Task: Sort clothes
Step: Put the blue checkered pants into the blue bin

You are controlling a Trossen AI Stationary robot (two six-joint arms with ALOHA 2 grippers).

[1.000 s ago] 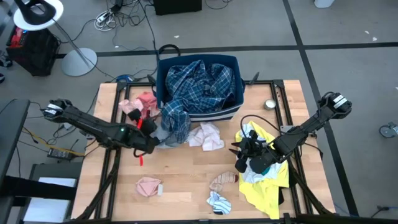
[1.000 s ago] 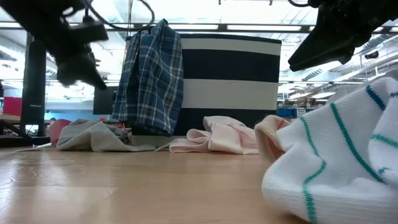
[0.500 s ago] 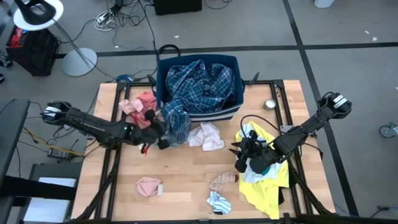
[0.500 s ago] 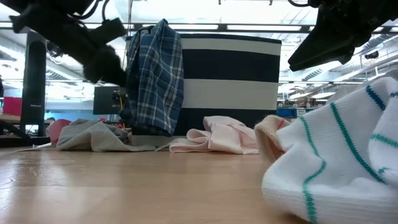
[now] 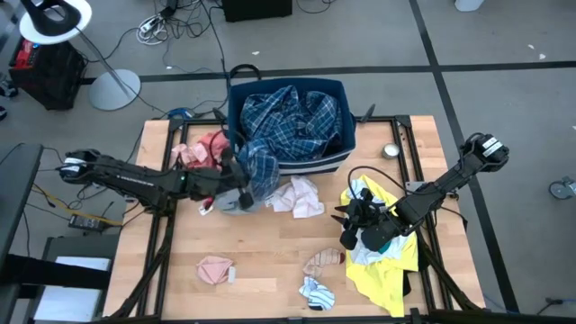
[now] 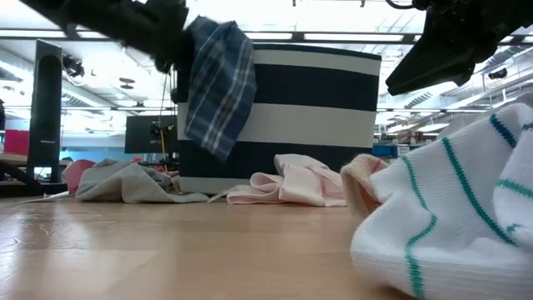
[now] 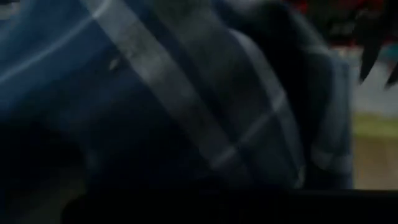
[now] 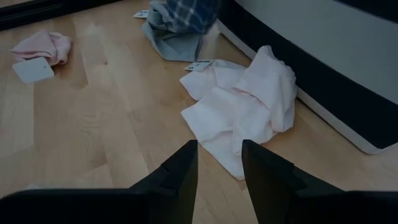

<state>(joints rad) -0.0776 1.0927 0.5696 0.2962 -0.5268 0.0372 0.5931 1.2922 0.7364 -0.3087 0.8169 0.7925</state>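
My left gripper (image 5: 232, 174) sits at the front left corner of the navy blue plastic bin with the white band (image 5: 335, 158), pressed into the hanging tail of the blue plaid cotton shirt (image 5: 288, 121). My wrist view is filled with plaid cloth right against the lens, so I judge that I have the fabric pinched, though I cannot tell from these views how my fingers actually stand. Most of the shirt lies heaped in the bin; only this tail spills over the wall, and I hold it high so it can go over the rim with the rest.

A second ago that tail hung straight down the bin's side to the table, and my left gripper was lower and further out over the wood. Now the arm has swung in and the cloth is bunched up, clear of the crumpled grey garment (image 5: 236, 202) below it.

My right gripper (image 5: 346, 228) waits over the table's right side, fingers parted and empty, just above the bright yellow shirt (image 5: 389, 277), unmoved over that second. The pale pink piece (image 8: 245, 102) lies ahead of it against the bin's base. A small pink piece (image 5: 215, 268), a peach scrap (image 5: 323, 262) and a white teal-striped sock (image 5: 317, 292) lie near the front edge.
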